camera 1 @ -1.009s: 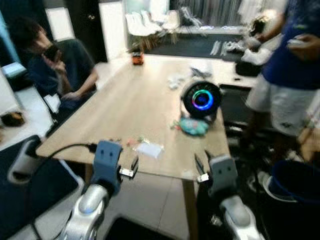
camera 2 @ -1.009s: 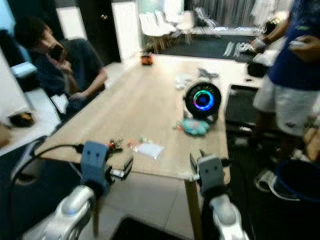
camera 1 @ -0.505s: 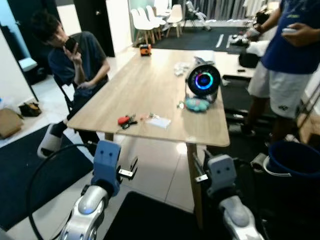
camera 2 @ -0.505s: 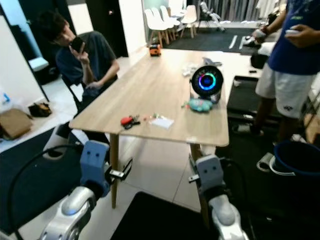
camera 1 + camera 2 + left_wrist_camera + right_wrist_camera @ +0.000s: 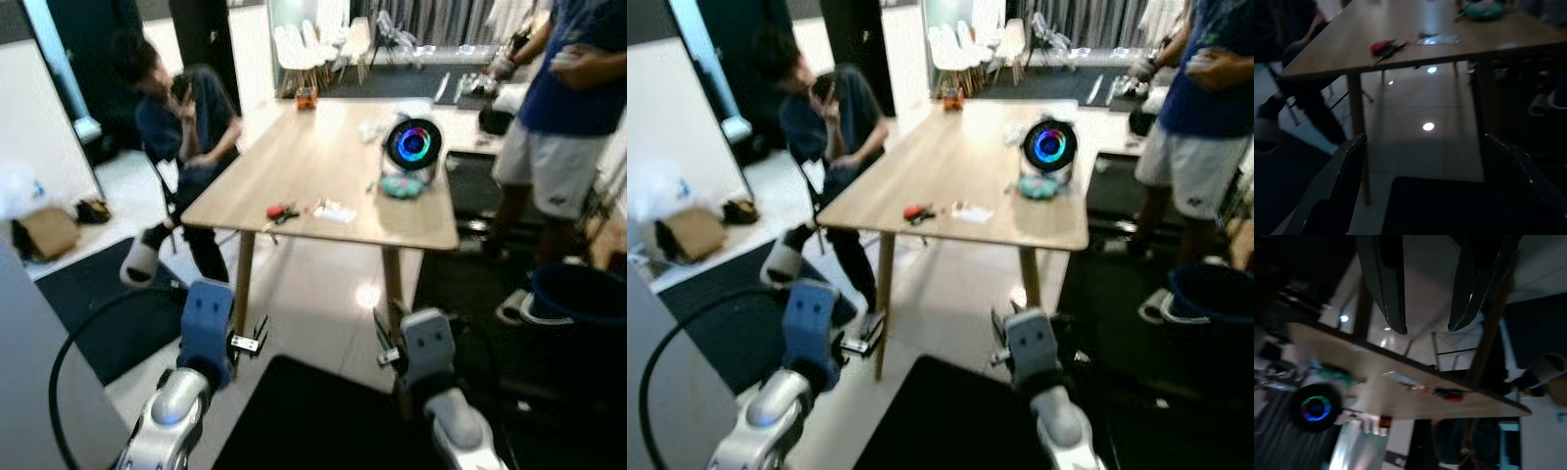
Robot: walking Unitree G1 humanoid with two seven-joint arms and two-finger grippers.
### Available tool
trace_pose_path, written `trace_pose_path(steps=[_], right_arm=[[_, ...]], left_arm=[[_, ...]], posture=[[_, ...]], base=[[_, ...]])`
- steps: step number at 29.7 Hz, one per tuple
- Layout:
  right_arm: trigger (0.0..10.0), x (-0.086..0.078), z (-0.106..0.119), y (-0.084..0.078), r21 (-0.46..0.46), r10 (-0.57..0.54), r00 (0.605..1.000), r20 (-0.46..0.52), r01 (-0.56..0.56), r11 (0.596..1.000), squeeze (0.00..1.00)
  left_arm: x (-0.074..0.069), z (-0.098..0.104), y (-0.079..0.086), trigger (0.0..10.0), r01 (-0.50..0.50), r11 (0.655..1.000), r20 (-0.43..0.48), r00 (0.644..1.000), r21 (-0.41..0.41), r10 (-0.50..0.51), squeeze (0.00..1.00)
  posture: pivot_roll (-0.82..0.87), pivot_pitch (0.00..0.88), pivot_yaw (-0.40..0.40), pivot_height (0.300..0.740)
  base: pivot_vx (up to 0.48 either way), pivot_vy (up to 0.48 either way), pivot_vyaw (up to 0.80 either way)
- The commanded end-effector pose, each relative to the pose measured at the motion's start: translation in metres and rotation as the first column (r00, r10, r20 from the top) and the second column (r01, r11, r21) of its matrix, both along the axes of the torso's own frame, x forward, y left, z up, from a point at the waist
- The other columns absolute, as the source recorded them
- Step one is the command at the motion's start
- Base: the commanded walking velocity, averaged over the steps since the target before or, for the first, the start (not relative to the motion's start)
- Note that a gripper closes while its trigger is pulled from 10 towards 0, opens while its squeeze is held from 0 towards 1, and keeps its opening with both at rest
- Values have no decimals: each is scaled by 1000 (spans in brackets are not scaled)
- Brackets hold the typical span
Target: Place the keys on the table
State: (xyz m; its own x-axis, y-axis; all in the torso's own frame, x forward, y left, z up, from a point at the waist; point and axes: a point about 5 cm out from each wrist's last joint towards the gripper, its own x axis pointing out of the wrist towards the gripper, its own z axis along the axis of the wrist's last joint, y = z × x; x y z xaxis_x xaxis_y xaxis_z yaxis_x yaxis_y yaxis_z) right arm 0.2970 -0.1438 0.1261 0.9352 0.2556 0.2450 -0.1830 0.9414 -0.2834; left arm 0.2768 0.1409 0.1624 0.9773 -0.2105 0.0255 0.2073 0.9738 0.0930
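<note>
Sitting at the far left of the table [image 5: 323,166], a person [image 5: 181,122] held a phone to the face, as before. Whole view had shifted since the earlier frames: camera backed off, so the table looked smaller and farther, and its legs showed. Left gripper [image 5: 257,331] was held high over the floor, short of the table, fingers [image 5: 1342,188] spread apart with nothing between them. Keys [image 5: 279,211], red tag, lay on the table near its close edge, just beside a clear packet [image 5: 336,211]; both well apart from the grippers, same spot on the tabletop as earlier. Further right stood a round speaker [image 5: 412,145] with a glowing ring, a teal toy [image 5: 400,186] touching its base. Right gripper [image 5: 385,338] was held high in front of the table, fingers [image 5: 1388,281] slightly parted, empty. A second person [image 5: 568,108] stood at the right beside a blue bucket [image 5: 578,294].
</note>
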Motion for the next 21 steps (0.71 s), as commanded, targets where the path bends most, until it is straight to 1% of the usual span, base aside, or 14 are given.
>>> trace_pose_path(steps=[1,11,16,21], right_arm=[[10000,-1,-1,4,-1,15,1000,-1,-15,1000,0],[10000,-1,-1,4,-5,21,1000,-4,-21,1000,0],[10000,-1,-1,5,-5,24,1000,-5,-24,1000,0],[10000,-1,-1,6,-6,27,1000,-5,-27,1000,0]], left_arm=[[0,0,-1,10000,0,1000,3,1000,4,0,278],[-1,0,-1,10000,0,1000,-1,1000,0,0,278],[-1,0,-2,10000,-1,1000,-2,1000,0,1,275],[0,0,-2,10000,-2,1000,-1,1000,0,2,278]], posture=[[133,97,48,740],[134,103,48,740],[133,103,47,740],[133,103,47,740]], base=[[0,0,0],[0,0,0],[0,0,499],[0,0,641]])
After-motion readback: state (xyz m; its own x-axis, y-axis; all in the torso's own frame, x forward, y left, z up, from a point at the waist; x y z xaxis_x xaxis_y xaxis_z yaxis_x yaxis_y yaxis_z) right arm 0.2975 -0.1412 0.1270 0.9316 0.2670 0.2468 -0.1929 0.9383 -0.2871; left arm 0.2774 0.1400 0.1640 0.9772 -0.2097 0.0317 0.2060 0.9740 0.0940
